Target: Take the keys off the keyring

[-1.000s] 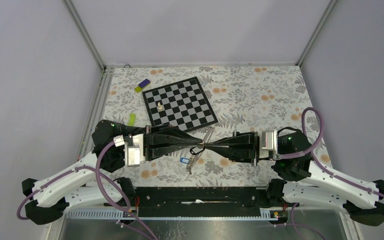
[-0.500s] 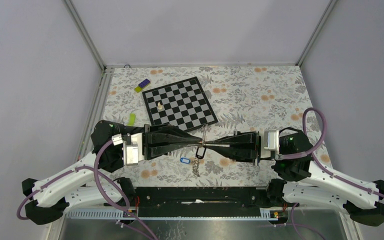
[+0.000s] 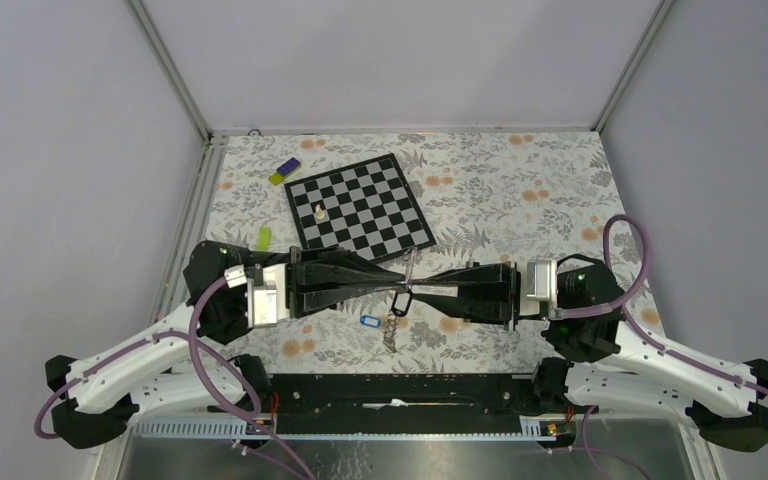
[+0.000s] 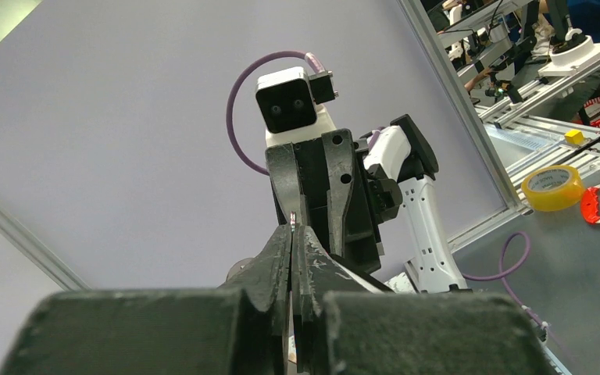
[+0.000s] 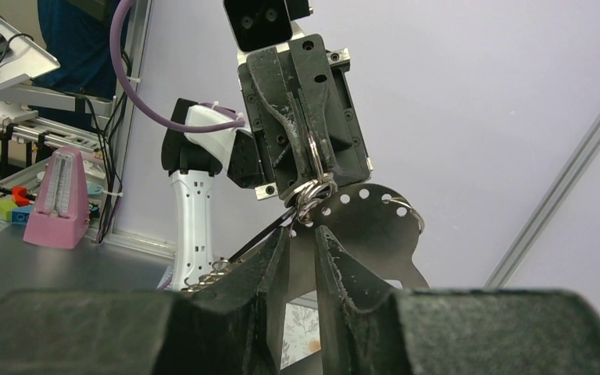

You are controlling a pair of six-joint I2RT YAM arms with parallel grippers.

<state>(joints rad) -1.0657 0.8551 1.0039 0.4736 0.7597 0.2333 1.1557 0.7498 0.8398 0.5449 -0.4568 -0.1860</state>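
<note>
My two grippers meet tip to tip above the flowered table. The left gripper (image 3: 398, 291) (image 4: 292, 228) is shut on the thin keyring (image 5: 312, 160); only a sliver of metal shows at its tips. More rings bunch just below (image 5: 313, 195). The right gripper (image 3: 418, 291) (image 5: 302, 233) stands slightly open just under that bunch, with nothing between its fingers. A flat perforated metal piece (image 5: 375, 226) hangs from the rings behind its fingers and shows as a silvery key (image 3: 410, 265) from above. The blue tag (image 3: 368, 321) lies on the table and a short chain (image 3: 392, 331) dangles below the rings.
A chessboard (image 3: 390, 230) lies just beyond the grippers, with a white chess piece (image 3: 319, 212) on its left side. A purple and yellow block (image 3: 284, 171) and a green strip (image 3: 263, 238) lie at the far left. The frame rail (image 3: 192, 215) lines the left edge.
The right gripper's jaws have parted. The key swung from tilted to upright, and the chain now hangs straight below the rings. The left grip is unchanged.
</note>
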